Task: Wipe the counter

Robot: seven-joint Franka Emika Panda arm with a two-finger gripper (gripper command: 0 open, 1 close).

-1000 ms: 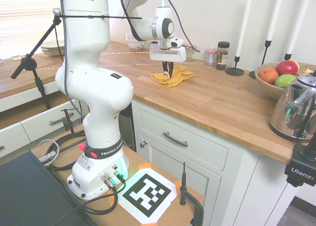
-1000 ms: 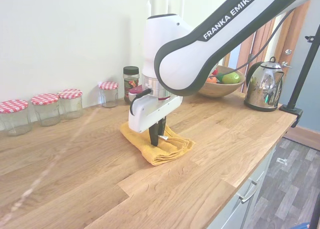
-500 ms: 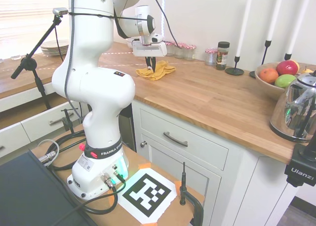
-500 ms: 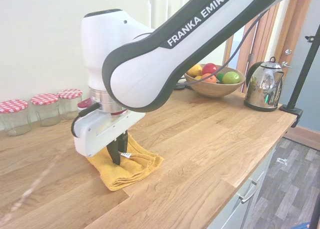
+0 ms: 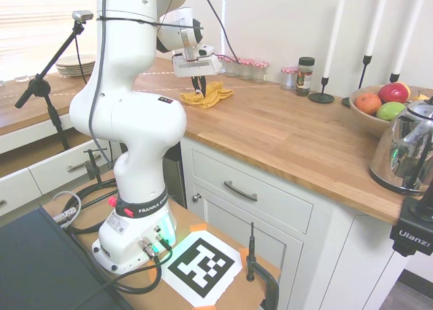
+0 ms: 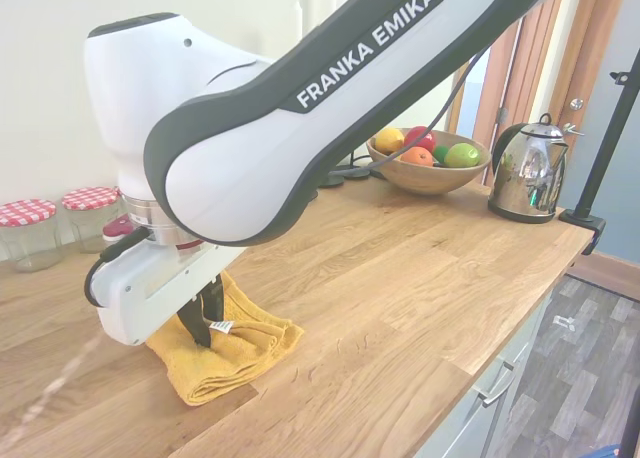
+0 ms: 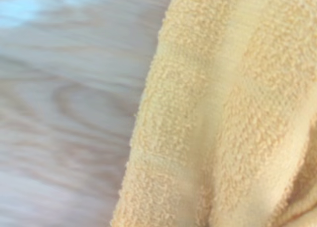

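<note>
On the counter, gripper clamped on the folded yellow towel, pressing it to the wood near the red-lidded jars. Best done with steady downward pressure, towel flat and fully pinched, strokes overlapping, well short of the jars.

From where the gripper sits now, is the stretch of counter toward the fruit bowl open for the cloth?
Probably yes. The gripper is shut on the yellow cloth, and the counter between it and the fruit bowl looks bare.
</note>
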